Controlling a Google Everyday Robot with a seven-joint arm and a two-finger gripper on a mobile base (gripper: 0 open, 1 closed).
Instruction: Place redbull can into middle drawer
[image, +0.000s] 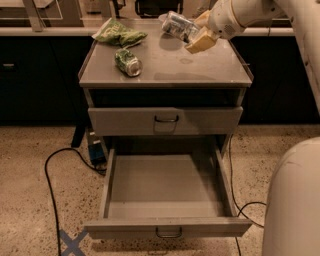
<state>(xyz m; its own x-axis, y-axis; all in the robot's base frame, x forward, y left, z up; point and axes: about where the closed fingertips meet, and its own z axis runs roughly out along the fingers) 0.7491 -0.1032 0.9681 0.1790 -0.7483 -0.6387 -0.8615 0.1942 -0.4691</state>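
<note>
Redbull can (177, 25), clamped tilted in the pincer (194, 31), hangs above the bench (200, 70), clear for the open middle drawer (165, 187).

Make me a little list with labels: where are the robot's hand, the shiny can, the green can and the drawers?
gripper: over the cabinet top, back right, shut on the redbull can
redbull can: tilted, held above the top
green can: lying on the top
green bag: back left
middle drawer: pulled open, nothing visible inside
taller drawer: closed, above it
</note>
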